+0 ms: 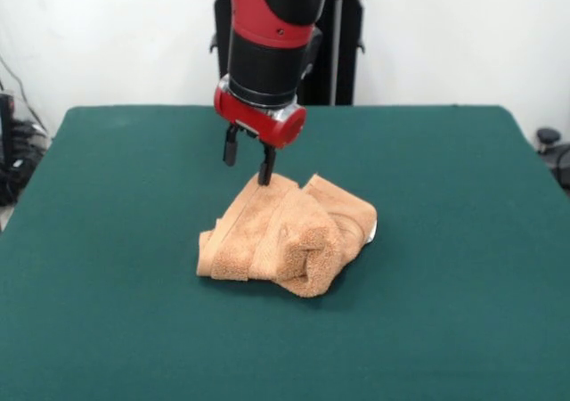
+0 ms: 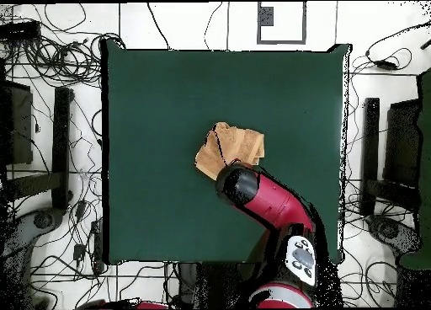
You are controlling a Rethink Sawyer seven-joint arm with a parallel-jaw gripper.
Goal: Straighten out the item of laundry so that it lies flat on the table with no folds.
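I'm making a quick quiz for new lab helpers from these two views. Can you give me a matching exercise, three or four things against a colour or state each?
Things:
1. towel
2. table
3. gripper
4. arm

Colour or state:
A. dark green, flat
B. red and black, reaching over the table
C. orange-tan, bunched in folds
D. jaws apart, one tip at the towel's far edge

Pairs: 1-C, 2-A, 3-D, 4-B
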